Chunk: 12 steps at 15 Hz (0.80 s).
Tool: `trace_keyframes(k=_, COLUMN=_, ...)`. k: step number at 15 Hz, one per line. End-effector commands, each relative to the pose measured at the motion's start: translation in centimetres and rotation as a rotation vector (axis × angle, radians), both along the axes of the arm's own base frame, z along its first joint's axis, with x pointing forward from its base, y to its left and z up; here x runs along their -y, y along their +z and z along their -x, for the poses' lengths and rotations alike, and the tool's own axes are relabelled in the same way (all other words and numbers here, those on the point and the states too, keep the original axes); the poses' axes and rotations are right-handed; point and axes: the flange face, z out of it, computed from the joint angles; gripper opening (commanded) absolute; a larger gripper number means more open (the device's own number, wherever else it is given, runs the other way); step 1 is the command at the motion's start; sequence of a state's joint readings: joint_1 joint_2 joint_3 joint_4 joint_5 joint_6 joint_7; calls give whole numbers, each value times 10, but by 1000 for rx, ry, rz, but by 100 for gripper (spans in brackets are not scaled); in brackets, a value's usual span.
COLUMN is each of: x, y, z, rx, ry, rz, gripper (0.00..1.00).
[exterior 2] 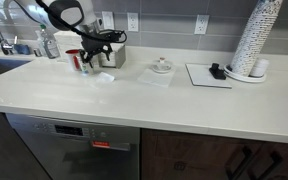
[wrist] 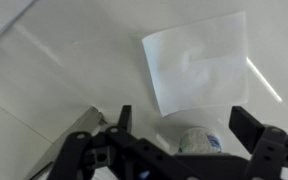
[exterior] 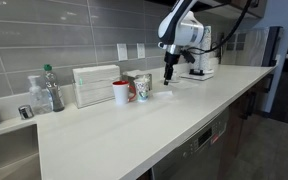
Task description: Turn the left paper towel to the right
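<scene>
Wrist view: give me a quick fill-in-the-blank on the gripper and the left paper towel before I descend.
The gripper is ____, holding nothing.
The left paper towel lies flat on the ____.
The towel's colour is ____.
Missing words: open; counter; white.

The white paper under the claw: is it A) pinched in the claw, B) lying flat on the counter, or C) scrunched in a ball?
B: in the wrist view the paper lies flat on the counter, and the claw is open, gripping nothing.
</scene>
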<state>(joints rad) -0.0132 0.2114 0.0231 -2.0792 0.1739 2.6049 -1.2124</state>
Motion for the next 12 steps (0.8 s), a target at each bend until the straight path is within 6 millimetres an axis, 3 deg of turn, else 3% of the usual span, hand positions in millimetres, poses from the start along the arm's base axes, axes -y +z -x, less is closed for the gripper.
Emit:
trace_keyframes(k=1, x=8, y=-27, z=-22, rx=-19, ry=18, rz=-23, gripper=100)
trace_keyframes(k=11, x=19, y=-65, z=-59, rx=-41, ry=8, rz=-62, gripper=100)
trace_keyframes(k=12, x=20, y=-67, z=-61, rx=-45, ry=7, rz=-64, gripper=91)
